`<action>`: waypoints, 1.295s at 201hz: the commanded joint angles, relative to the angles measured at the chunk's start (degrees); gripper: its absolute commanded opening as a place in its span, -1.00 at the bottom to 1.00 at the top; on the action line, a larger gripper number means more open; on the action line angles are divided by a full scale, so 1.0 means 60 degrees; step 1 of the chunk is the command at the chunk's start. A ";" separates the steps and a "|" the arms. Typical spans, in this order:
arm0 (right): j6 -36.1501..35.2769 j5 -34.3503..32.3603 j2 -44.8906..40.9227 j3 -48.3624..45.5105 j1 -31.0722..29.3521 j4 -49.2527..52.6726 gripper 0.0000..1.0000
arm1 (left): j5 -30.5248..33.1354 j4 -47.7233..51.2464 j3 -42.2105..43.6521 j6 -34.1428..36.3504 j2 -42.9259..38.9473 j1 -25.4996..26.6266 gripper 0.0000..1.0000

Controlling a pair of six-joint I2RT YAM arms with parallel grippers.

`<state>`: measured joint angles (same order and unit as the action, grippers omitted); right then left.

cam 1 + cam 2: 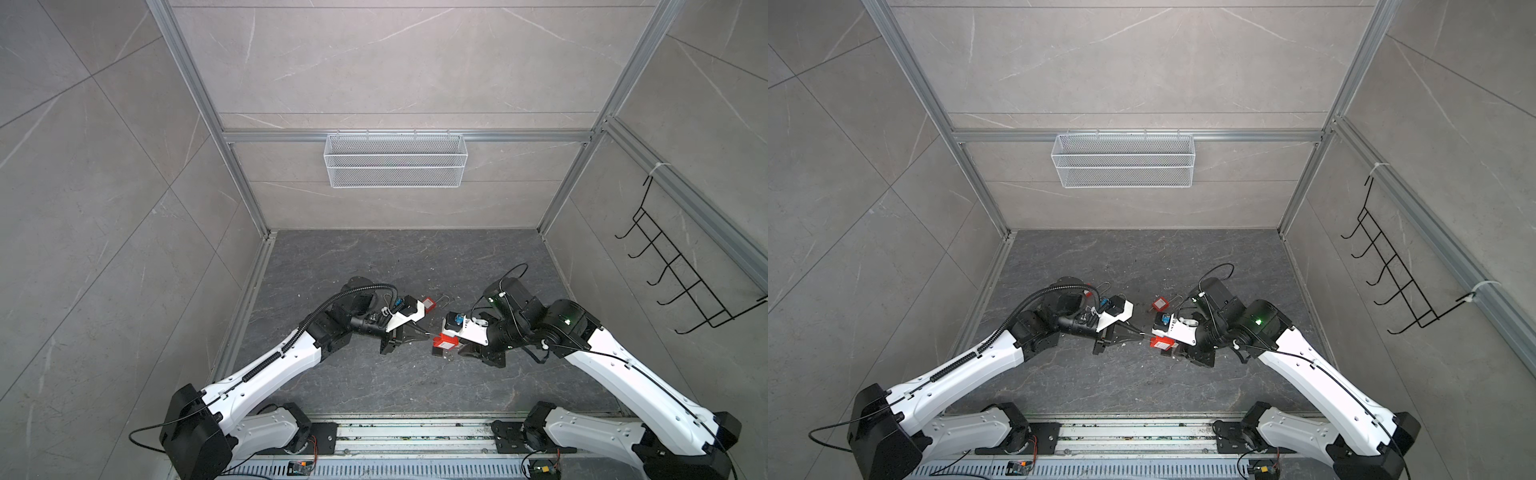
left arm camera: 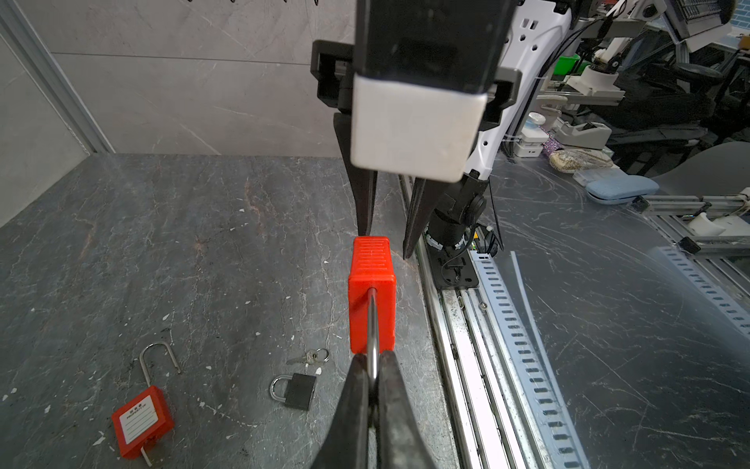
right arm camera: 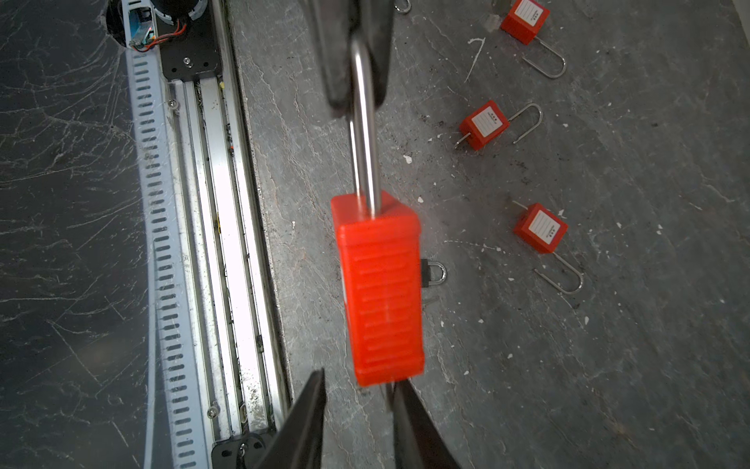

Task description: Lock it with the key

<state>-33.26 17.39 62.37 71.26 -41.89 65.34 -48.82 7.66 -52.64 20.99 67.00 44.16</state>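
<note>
Left claw (image 2: 373, 365) clamped on the steel shackle (image 3: 365, 142) of a red padlock (image 2: 371, 300), holding it clear of the tabletop (image 1: 374, 257), over the ctr and toward the front edge w/ the rail. Right claw (image 3: 359, 377) faces it from the opp. side, jaws apart, tips at the far end of the lock's ribbed body; can't tell if they touch it. Lying flat farther from the front edge: three labelled red padlocks (image 3: 483, 124), at least two w/ shackles open. Closer to the held lock are a small black padlock (image 2: 299, 390), shackle closed, and a ring of keys (image 2: 310, 357) just beside it.
</note>
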 commanded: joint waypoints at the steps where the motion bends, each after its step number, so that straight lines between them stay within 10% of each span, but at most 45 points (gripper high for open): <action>1: -0.0198 0.0206 -0.0024 0.0024 -0.0035 -0.0079 -0.44 | -0.0506 -0.0193 -0.0418 0.0242 -0.0033 0.0059 -1.00; 260: -0.1255 0.0104 -0.0199 -0.0872 0.0423 0.0456 -1.00 | 0.0108 0.1081 -0.0660 0.1406 -0.0386 -0.0044 -1.00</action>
<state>-39.29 19.62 62.30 67.68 -41.04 63.46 -47.72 13.28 -53.56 26.70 67.00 44.75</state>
